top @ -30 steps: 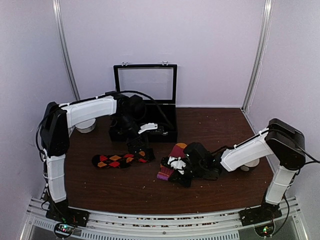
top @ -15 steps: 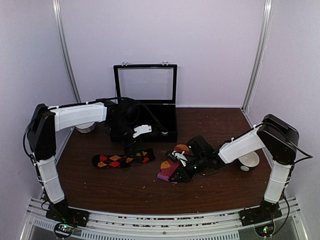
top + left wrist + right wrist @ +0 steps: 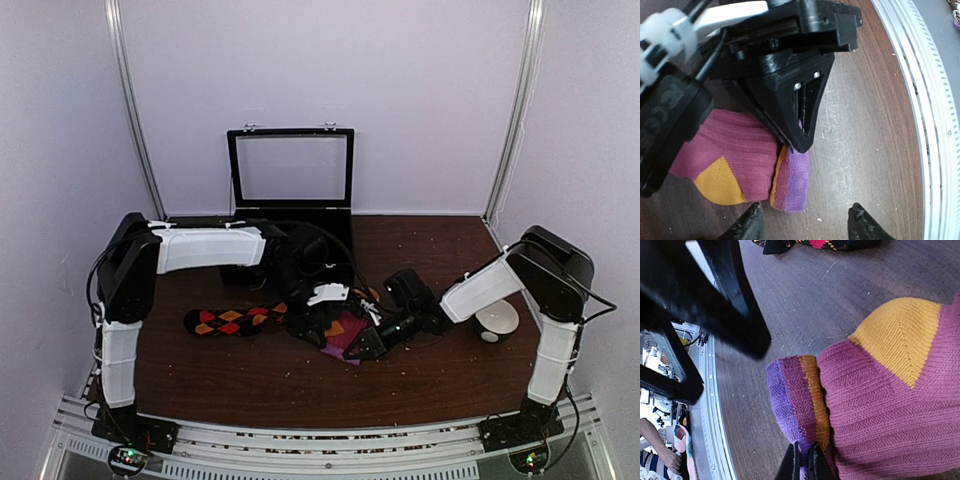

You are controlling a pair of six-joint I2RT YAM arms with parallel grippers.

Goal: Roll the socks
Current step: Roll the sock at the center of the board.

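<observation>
right gripper (image 3: 802,462) is pinched tight on the purple cuff of the pink sock (image 3: 890,405), low in the right wrist view. left gripper (image 3: 807,227) hovers with its tips apart at the bottom of its own frame, just below that cuff, over the table (image 3: 865,125). from above, the pink sock lies centre frame and the argyle sock (image 3: 235,320) stretches flat to its left. raised lettering on the black casing (image 3: 670,100) is too blurred to read.

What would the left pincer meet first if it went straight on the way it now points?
Probably the pink sock, at its purple cuff just ahead of the open left pincer; depth is unclear.
</observation>
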